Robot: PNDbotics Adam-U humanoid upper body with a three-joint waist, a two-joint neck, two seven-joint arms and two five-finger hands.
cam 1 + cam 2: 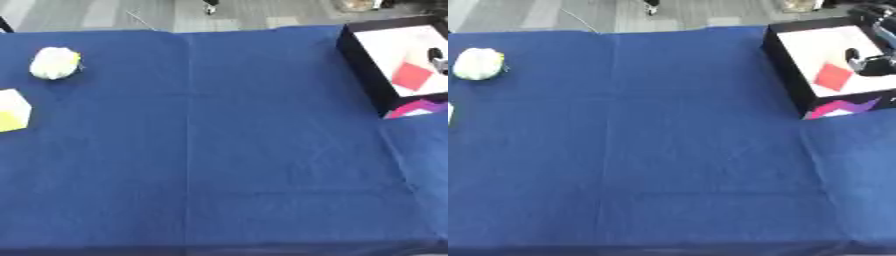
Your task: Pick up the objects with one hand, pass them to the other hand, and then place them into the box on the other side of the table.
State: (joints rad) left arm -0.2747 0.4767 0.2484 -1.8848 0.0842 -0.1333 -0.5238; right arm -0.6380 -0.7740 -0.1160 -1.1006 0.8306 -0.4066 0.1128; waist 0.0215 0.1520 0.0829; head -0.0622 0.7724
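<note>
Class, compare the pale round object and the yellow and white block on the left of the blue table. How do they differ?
The pale round object is lumpy and rounded, while the yellow and white block has flat faces and straight edges. The round object lies farther back and in full view; the block sits nearer and is cut off by the picture's left edge. Both rest on the blue tablecloth, outside the box.

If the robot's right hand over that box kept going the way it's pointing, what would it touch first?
Probably nothing in the box. The right hand hangs over the open box with fingers apparently aimed nearly level and inward, though depth is unclear.
</note>
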